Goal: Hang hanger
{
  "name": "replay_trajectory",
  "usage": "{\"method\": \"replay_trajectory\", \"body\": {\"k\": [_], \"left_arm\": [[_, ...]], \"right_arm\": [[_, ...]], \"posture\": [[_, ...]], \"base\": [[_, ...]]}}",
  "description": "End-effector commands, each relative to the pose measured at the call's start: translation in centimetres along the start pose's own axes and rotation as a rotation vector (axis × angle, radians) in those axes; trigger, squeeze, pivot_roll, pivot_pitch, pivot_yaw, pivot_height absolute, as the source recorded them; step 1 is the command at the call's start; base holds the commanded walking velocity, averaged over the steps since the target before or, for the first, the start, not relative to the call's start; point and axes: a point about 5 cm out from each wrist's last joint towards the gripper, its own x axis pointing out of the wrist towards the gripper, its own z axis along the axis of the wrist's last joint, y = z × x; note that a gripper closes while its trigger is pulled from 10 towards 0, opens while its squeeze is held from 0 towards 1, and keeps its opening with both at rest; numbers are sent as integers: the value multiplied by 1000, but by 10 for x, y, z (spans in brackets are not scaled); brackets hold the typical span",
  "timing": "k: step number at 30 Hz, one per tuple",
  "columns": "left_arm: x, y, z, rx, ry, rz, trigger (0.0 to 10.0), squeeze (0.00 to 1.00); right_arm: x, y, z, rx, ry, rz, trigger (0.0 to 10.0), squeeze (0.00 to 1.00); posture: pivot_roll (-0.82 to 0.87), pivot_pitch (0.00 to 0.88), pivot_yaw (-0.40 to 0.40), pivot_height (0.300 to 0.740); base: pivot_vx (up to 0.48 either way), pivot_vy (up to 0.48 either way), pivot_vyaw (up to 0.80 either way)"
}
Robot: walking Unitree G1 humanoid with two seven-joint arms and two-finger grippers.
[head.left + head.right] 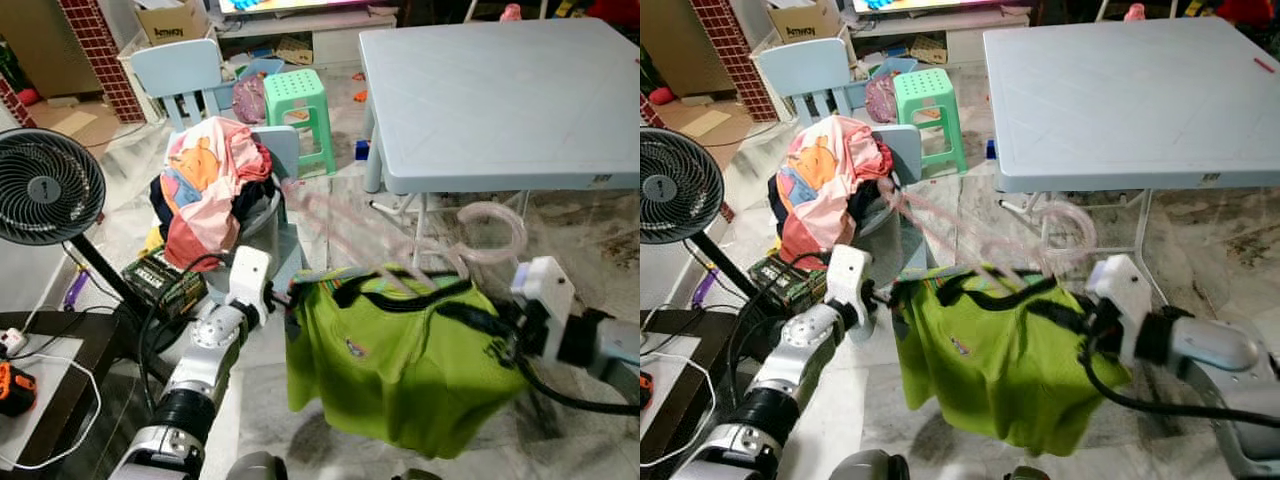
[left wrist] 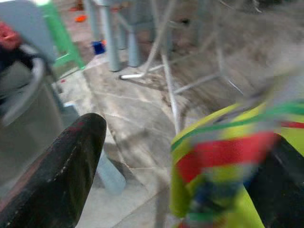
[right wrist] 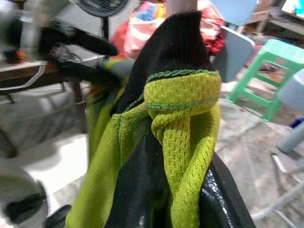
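A lime-green shirt [image 1: 400, 365] with black trim hangs stretched between my two grippers above the marble floor. A pale pink hanger [image 1: 492, 236] shows as a blur at the shirt's neck, hook up near the table edge, one arm slanting up to the left. My left gripper [image 1: 283, 297] is at the shirt's left shoulder. Its fingers [image 2: 57, 175] stand wide apart, and the shirt's striped collar [image 2: 223, 156] lies against the far one. My right gripper [image 1: 500, 335] is shut on the shirt's right shoulder, with bunched mesh fabric [image 3: 183, 123] between its fingers [image 3: 142, 194].
A light blue-grey table [image 1: 500, 90] stands ahead on the right, its metal legs near the hanger. A laundry pile [image 1: 210, 185] fills a grey basket on the left. A fan [image 1: 45, 185], a green stool [image 1: 297, 100], a pale blue chair [image 1: 180, 70] and cables crowd the left.
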Motion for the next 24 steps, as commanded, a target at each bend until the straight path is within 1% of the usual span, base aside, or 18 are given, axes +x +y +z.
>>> {"method": "replay_trajectory", "body": {"k": [1, 2, 3, 5, 8, 10, 11, 12, 15, 16, 17, 19, 20, 21, 23, 24], "left_arm": [[-2, -4, 5, 85, -13, -72, 10000, 1000], [-4, -12, 6, 121, -12, -156, 10000, 1000], [-4, -16, 6, 151, -6, -198, 10000, 1000], [-6, -23, 5, 218, 11, -276, 10000, 1000], [-12, -36, 2, 312, 42, -431, 10000, 1000], [-15, -41, 1, 339, 47, -480, 10000, 1000], [-15, -41, 1, 339, 47, -480, 10000, 1000], [-17, -44, 5, 366, 26, -502, 10000, 1000], [-18, -45, 9, 391, 7, -514, 10000, 1000], [-19, -45, 13, 439, -16, -506, 10000, 1000], [-19, -45, 13, 439, -16, -506, 10000, 1000], [-19, -40, 22, 479, -69, -464, 10000, 1000], [-19, -40, 22, 479, -69, -464, 10000, 1000], [-19, -39, 24, 488, -80, -453, 10000, 1000], [-20, -34, 27, 513, -82, -438, 10000, 1000], [-21, -31, 27, 532, -82, -438, 10000, 427]], "right_arm": [[3, -3, 1, -70, 18, -19, 10000, 0], [4, -10, -4, -126, 65, -65, 10000, 0], [5, -13, -6, -149, 90, -84, 10000, 0], [6, -18, -10, -184, 123, -105, 10000, 0], [12, -26, -17, -230, 176, -146, 10000, 0], [18, -29, -20, -273, 203, -147, 10000, 0], [18, -29, -20, -273, 203, -147, 10000, 0], [24, -33, -23, -317, 231, -144, 10000, 0], [30, -35, -27, -368, 253, -116, 10000, 0], [32, -37, -31, -399, 284, -86, 10000, 0], [32, -37, -31, -399, 284, -86, 10000, 0], [28, -36, -38, -400, 335, 11, 10000, 0], [28, -36, -38, -400, 335, 11, 10000, 0], [27, -36, -39, -403, 346, 36, 10000, 0], [21, -34, -43, -394, 373, 119, 10000, 0], [18, -32, -44, -380, 380, 164, 10000, 0]], "posture": [[-93, 0, 57, 740], [-92, 0, 57, 740], [-89, 0, 53, 740], [-87, 0, 51, 740], [-83, 0, 48, 740], [-83, 0, 48, 740], [-83, 0, 48, 740], [-82, 0, 49, 740], [-77, 0, 48, 740], [-74, 0, 47, 740], [-74, 0, 47, 740], [-65, 0, 43, 740], [-65, 0, 43, 740], [-65, 0, 43, 740], [-61, 0, 45, 740], [-61, 0, 45, 740]], "base": [[0, 0, 0], [0, 0, 0], [0, 0, 0], [0, 0, 0], [0, 0, 0], [0, 0, 0], [0, 0, 0], [0, 0, 0], [0, 0, 0], [0, 0, 0], [0, 0, 0], [0, 0, 0], [0, 0, 0], [0, 0, 0], [0, 0, 0], [0, 0, 0]]}}
